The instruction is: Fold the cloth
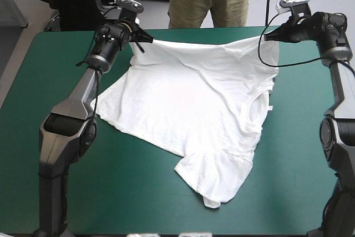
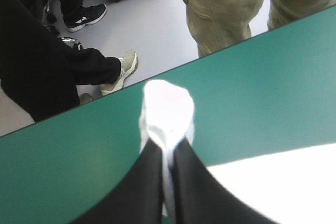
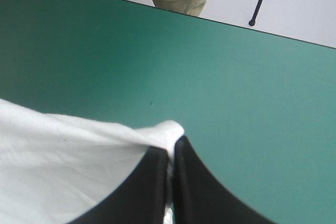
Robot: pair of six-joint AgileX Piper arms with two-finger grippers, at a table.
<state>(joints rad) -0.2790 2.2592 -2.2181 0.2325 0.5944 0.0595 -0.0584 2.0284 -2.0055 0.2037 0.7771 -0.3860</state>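
A table (image 1: 50, 81) with a teal-green cover is carrying a white T-shirt (image 1: 194, 98), which is lying spread across its middle, one sleeve reaching toward the near edge.

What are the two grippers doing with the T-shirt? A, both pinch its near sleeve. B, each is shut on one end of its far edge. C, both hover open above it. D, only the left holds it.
B: the left gripper and the right gripper each pinch white fabric at opposite ends of the far edge of the T-shirt, fingers all but shut on it.
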